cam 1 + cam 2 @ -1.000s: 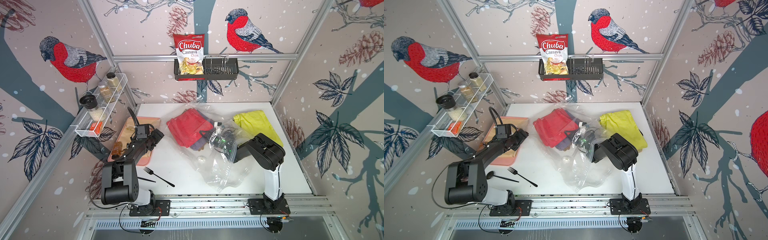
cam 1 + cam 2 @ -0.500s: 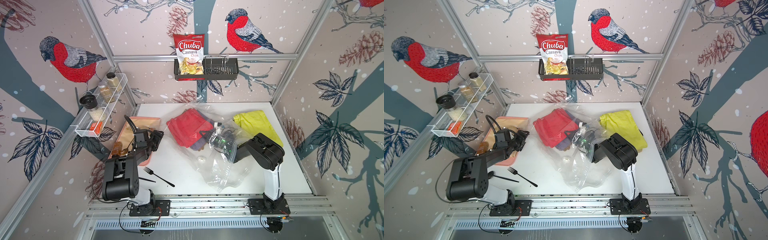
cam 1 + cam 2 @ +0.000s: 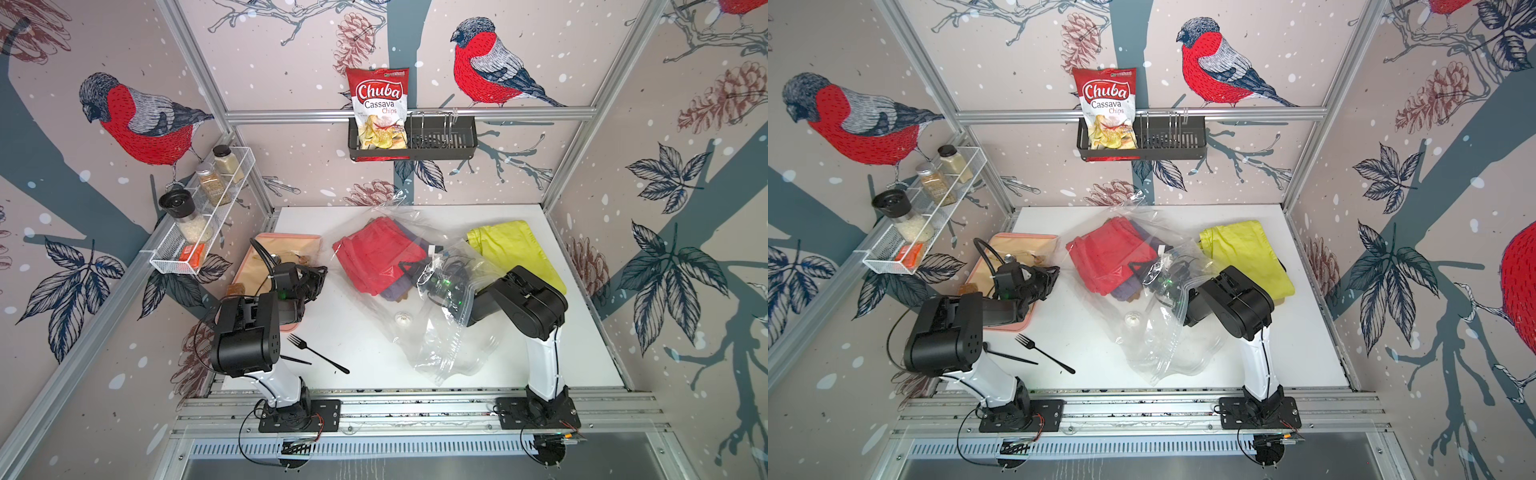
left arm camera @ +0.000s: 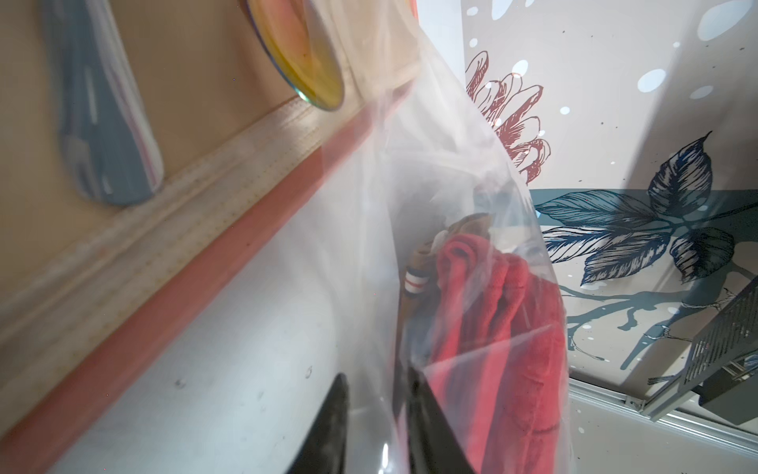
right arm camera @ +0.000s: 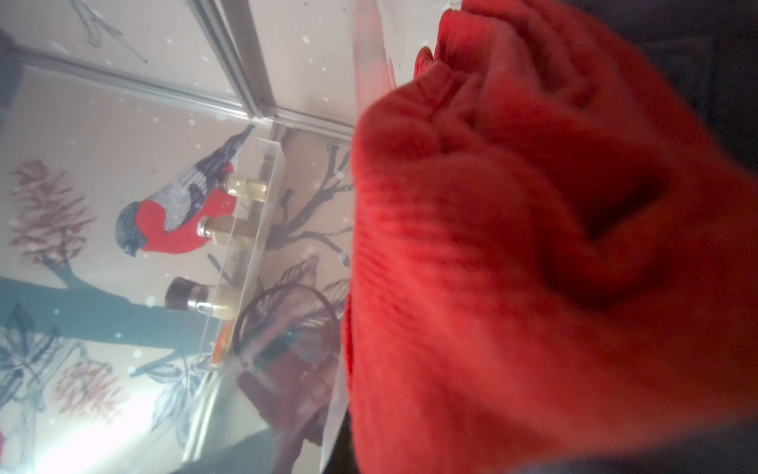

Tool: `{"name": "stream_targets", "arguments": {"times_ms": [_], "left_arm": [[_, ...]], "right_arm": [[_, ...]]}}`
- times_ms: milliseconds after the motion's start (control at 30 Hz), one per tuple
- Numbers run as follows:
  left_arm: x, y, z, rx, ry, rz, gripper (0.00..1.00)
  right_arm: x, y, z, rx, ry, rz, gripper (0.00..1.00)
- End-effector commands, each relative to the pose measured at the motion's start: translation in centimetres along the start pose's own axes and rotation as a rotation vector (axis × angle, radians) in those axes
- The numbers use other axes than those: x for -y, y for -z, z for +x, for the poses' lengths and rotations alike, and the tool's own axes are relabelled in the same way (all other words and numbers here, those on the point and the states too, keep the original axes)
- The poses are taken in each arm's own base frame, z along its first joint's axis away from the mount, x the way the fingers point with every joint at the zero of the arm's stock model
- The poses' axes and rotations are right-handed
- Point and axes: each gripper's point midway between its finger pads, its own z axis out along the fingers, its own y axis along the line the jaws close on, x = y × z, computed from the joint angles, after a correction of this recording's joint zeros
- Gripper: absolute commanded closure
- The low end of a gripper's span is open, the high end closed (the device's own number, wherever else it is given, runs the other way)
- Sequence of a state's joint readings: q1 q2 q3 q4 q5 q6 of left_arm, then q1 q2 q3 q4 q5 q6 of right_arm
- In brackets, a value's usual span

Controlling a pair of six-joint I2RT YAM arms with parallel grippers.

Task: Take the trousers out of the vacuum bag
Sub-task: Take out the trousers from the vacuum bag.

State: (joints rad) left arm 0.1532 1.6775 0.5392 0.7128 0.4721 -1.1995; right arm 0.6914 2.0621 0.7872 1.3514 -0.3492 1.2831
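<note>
Plastic film, clear and crinkled, lay nearest: the empty end of the vacuum bag (image 3: 449,357) spilled toward the desk's near edge, with a black fork (image 3: 318,353) toward the near left corner. Farther in, the right gripper (image 3: 406,267) was deep inside the bag. Its jaws were pressed together, and the red cloth bunched against its wrist camera suggested they pinched a fold of the red trousers (image 3: 374,257). That pair sat in the bag at mid-desk on top of a purple pair (image 3: 395,293), with a mustard-brown pair (image 4: 422,269) tucked beside it. The left gripper (image 3: 318,279) hung at the bag's left side, just beside the pink tray (image 3: 286,237). In the left wrist view film ran between its fingers (image 4: 332,427), but I could not tell whether the jaws had bitten it. The yellow-green trousers (image 3: 515,249) lay outside the bag near the right edge. The step appeared to be drawing the red pair out. Doing it well would mean anchoring the film with a firm left pinch held low. The right arm should then pull back along the desk toward the opening rather than upward, so the bag does not rise with the cloth. A slow pull would show whether the purple and mustard pairs came dragging along.
</note>
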Motion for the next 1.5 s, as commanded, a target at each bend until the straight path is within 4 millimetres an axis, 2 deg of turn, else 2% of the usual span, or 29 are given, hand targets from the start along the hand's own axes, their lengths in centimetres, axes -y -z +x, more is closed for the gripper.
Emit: {"name": "stream_targets", "arguments": {"times_ms": [0,67,467,967,1200,1467], "left_arm": [[2.4,-0.3,-0.8,0.020,-0.010,0.114,0.90],[2.2,-0.4,-0.9,0.020,-0.007,0.119,1.00],[2.1,-0.1,-2.0,0.060,-0.045,0.079,1.00],[1.7,0.2,-2.2,0.066,-0.063,0.060,1.00],[1.5,0.4,-2.3,0.068,-0.068,0.051,1.00],[1.6,0.4,-2.4,0.072,-0.081,0.046,1.00]], "right_arm": [[-1.7,-0.1,0.4,-0.030,0.021,-0.077,1.00],[-2.1,0.0,0.3,-0.033,0.017,-0.096,1.00],[-4.8,1.0,0.1,-0.048,0.063,-0.127,1.00],[-8.3,5.0,1.6,-0.083,0.207,-0.214,1.00],[-8.4,7.7,2.0,-0.072,0.226,-0.211,1.00],[-7.0,10.7,3.4,-0.089,0.258,-0.076,1.00]]}}
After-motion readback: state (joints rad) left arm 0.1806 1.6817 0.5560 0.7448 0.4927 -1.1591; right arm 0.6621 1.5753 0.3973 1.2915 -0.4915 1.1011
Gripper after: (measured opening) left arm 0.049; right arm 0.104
